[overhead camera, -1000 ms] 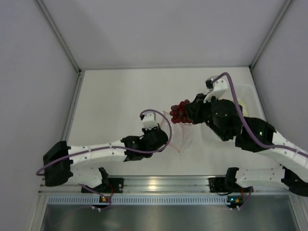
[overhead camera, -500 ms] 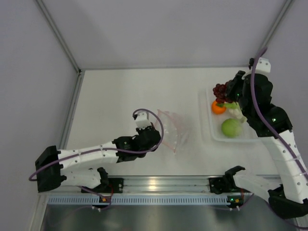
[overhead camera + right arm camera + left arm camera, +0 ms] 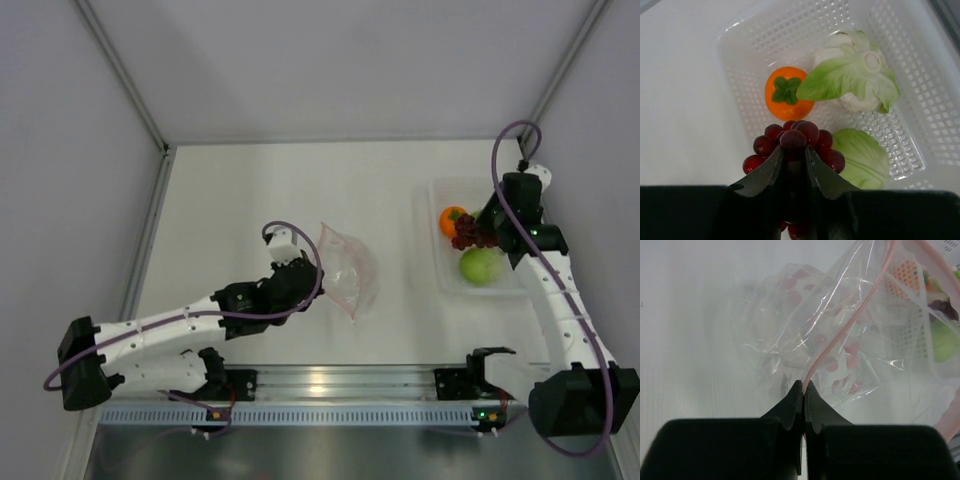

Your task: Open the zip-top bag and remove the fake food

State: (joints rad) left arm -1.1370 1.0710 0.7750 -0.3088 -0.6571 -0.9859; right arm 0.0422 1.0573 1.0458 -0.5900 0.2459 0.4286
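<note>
"Grip on the left?"
"My left gripper (image 3: pixel 804 389) is closed tight on the zip-top bag's (image 3: pixel 805 330) pink strip (image 3: pixel 860 315) — bag crumpled just ahead, over the table (image 3: pixel 230 200)."
"And the right?"
"My right gripper (image 3: pixel 793 160) clamps the grape bunch (image 3: pixel 796 137) above the tray's (image 3: pixel 755 45) near edge — beyond lie green cabbage (image 3: pixel 862 160), orange fruit (image 3: pixel 788 95), then leafy vegetable (image 3: pixel 852 80), all inside."

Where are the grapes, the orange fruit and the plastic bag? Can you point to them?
grapes (image 3: pixel 793 140): right wrist view, on the middle berry of the bunch.
orange fruit (image 3: pixel 786 92): right wrist view, on its green leafy top.
zip-top bag (image 3: pixel 805 325): left wrist view, on its crinkly clear side.
</note>
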